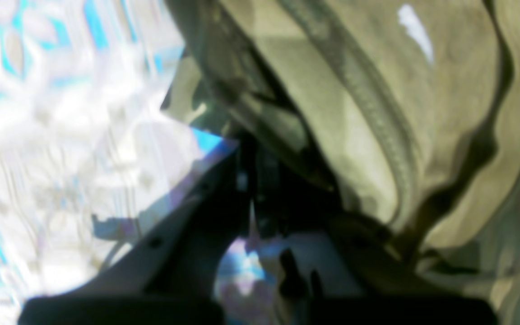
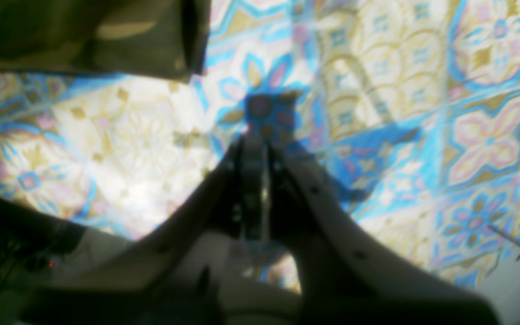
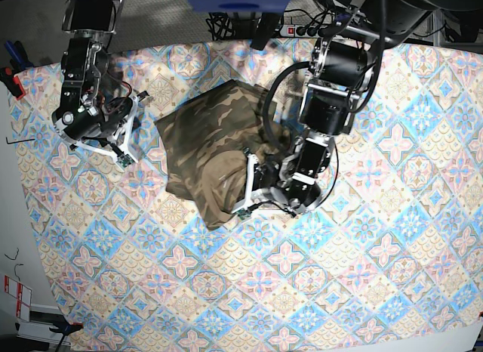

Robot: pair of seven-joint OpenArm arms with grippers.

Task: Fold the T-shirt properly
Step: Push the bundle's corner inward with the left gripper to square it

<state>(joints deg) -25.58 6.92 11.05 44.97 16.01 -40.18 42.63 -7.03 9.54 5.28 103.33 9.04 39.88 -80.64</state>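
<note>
The T-shirt [image 3: 215,152], bunched, lies with its long axis diagonal on the tablecloth [image 3: 362,239]. The left claw [image 3: 253,187] is clamped on its edge; the right claw [image 3: 124,159], closed and empty, sits beside the shirt.

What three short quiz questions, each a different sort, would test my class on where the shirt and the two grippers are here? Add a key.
1. True or false: the left gripper is at the edge of the shirt.
2. Multiple choice: the right gripper is (a) shut on the shirt, (b) shut over the bare tablecloth and holding nothing, (c) wide open above the shirt.
3. Short answer: is the shirt spread flat or gathered into a bundle?

Key
1. True; the left wrist view shows cloth bunched right at the closed fingers.
2. b
3. Gathered into a rumpled, partly folded bundle, lying on the tablecloth.
</note>
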